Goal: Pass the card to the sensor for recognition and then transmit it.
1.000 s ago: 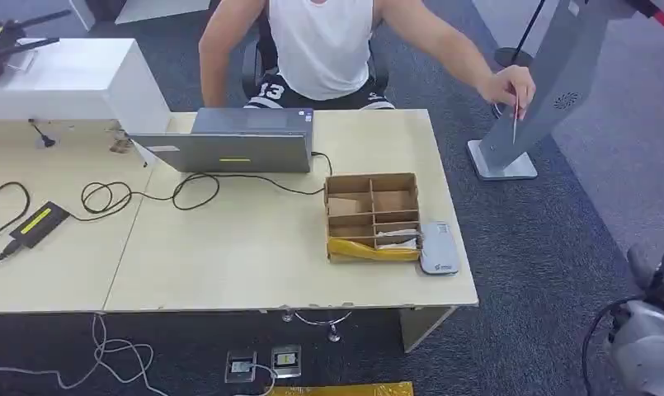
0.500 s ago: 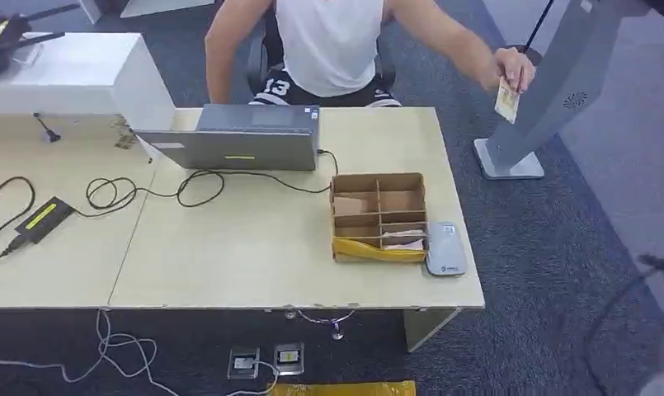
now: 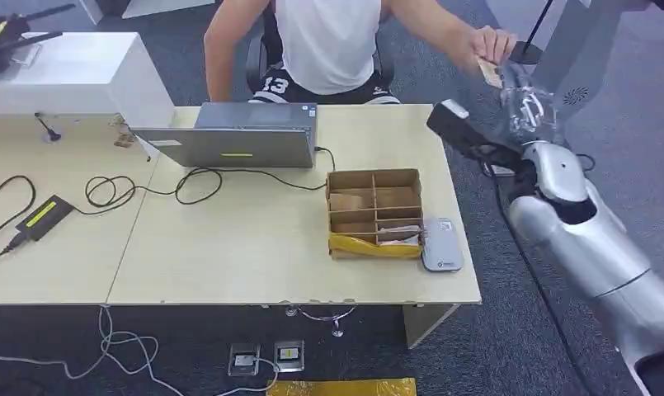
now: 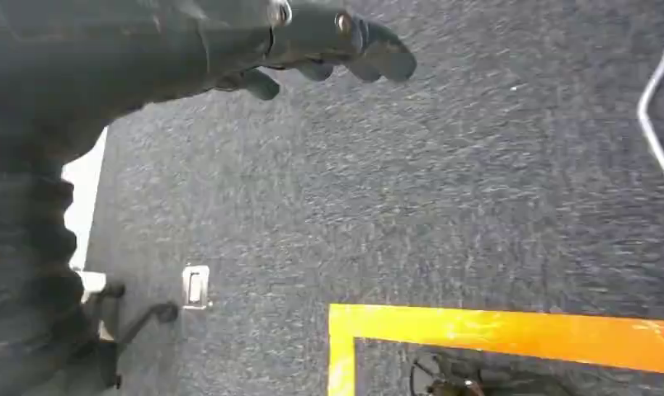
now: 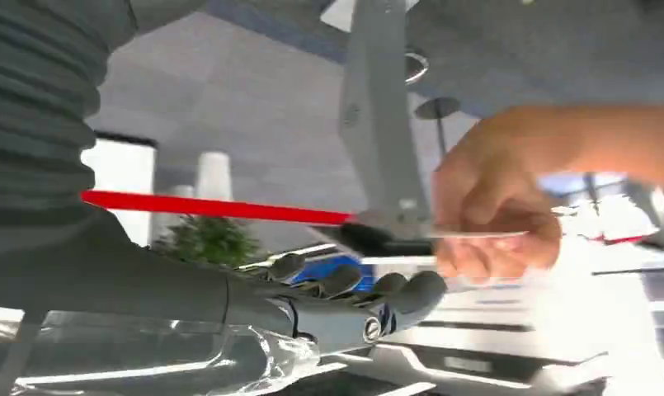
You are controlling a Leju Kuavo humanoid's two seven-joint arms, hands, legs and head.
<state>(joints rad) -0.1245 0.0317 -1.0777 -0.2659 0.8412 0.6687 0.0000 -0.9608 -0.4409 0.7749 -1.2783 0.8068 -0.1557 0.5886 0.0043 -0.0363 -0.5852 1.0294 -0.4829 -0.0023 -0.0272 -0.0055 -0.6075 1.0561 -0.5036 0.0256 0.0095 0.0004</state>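
Thin, stiff and likely slippery, the card (image 3: 490, 70) sits upper right in a person's hand (image 3: 487, 45); the right hand (image 3: 522, 103), fingers apart and empty, should pinch its free edge.

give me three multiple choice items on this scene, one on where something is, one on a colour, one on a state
1. Where is the grey card reader?
A. on the laptop
B. on the table, beside the cardboard box
C. on the floor

2. What colour is the tape line on the carpet?
A. blue
B. white
C. yellow

3. Who holds the card?
A. the person's hand
B. the left robot hand
C. nobody, it lies on the table

Answers: 1 B, it lies against the box's side near the table edge. 2 C, the left wrist view shows a yellow stripe. 3 A, the person's fingers pinch it, with the right robot hand open close below.
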